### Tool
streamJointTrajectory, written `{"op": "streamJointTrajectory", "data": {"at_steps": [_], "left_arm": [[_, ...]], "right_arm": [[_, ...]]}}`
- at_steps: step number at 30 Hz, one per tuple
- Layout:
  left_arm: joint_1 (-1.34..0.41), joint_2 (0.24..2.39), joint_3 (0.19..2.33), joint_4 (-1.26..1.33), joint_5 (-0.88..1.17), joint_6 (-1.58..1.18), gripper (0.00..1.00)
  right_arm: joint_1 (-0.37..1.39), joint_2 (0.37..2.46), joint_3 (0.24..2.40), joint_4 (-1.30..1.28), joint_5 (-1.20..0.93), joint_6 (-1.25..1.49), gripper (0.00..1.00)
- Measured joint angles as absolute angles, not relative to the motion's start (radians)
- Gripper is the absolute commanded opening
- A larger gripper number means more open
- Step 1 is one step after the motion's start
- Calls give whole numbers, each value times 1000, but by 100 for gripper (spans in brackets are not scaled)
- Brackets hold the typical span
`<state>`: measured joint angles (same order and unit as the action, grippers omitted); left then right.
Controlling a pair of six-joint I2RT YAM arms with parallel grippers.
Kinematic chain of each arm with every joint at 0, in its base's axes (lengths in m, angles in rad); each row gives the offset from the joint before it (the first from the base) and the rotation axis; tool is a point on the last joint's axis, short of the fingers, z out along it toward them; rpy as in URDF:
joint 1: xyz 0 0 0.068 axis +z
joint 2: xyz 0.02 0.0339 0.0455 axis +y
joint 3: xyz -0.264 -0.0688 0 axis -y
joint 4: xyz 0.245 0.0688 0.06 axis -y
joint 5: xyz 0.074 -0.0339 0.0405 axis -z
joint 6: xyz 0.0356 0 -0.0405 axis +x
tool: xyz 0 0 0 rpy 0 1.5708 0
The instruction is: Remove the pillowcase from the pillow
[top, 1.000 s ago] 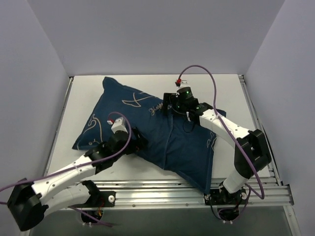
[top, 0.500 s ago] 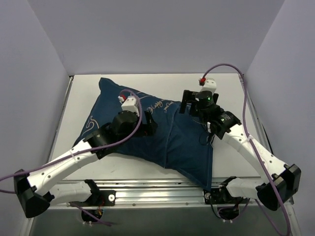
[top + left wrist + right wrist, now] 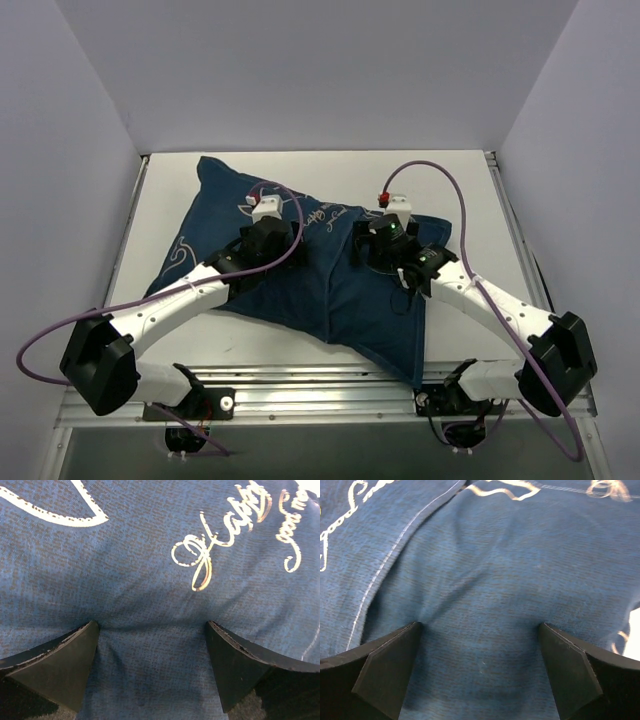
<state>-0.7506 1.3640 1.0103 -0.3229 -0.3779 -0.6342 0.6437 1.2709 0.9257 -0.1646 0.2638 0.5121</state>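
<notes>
Two sets of jaws rest on the pillowcase (image 3: pixel 300 290) in the top view. The cover lies spread across the middle of the worktop (image 3: pixel 470 190). The left jaws are on its upper left part and the right jaws right of centre. The pillow is hidden inside the cover here.

From the left wrist, the left jaws stand wide apart. Both fingers (image 3: pixel 60 665) press into the navy cloth below the script lettering (image 3: pixel 210 550), pinching nothing.

From the right wrist, the right jaws are equally spread, their tips dimpling cloth beside a stitched seam (image 3: pixel 395 545).

Gripping the cover looks like the step in hand. Next, each pair should probably close on cloth alone, not the stuffing, before any pull.
</notes>
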Motion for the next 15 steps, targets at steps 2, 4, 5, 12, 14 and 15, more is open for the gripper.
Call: {"op": "streamJointTrajectory", "data": {"at_steps": [2,4,5,12,14,15], "left_arm": [[-751,1354,975,-298,-377,-653,98],[-751,1340,934,-261,-377,-674,99],[-750,1333,915,-247,-377,-683,99],[-751,1309,869,-204,-378,-727,85],[-752,1309,867,-205,-379,-733,69],[-753,1309,866,-205,-378,-739,61]], "right_arm": [[670,1293,935,-159,270,513,100],[696,1316,952,-158,289,513,100],[708,1326,962,-158,299,512,100],[763,1398,1031,-164,352,512,100],[778,1410,1047,-175,364,512,100],[788,1412,1057,-185,372,512,100]]}}
